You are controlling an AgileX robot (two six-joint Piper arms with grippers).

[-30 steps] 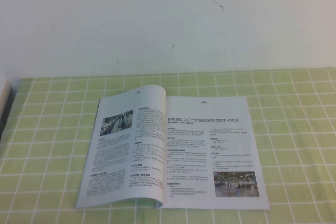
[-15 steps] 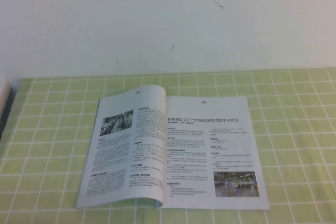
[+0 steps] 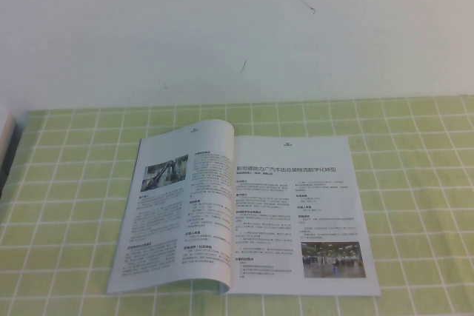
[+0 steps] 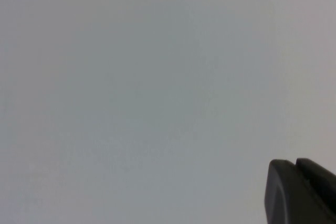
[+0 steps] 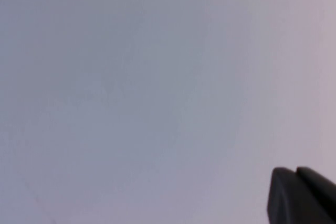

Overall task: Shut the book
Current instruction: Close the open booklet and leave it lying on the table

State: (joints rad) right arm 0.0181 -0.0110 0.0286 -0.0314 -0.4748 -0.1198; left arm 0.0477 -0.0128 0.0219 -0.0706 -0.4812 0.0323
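An open magazine [image 3: 244, 212] lies flat on the green checked tablecloth [image 3: 415, 183], near the front middle of the table in the high view. Its left pages bulge up at the spine and the right page lies flat. Neither arm appears in the high view. The left gripper [image 4: 295, 162] shows only as two dark fingertips pressed together in a corner of the left wrist view, against a blank pale surface. The right gripper [image 5: 295, 170] looks the same in the right wrist view. Both hold nothing and are away from the magazine.
A white wall [image 3: 237, 35] rises behind the table's far edge. A dark and white object [image 3: 6, 146] pokes in at the table's left edge. Bare tablecloth lies left and right of the magazine.
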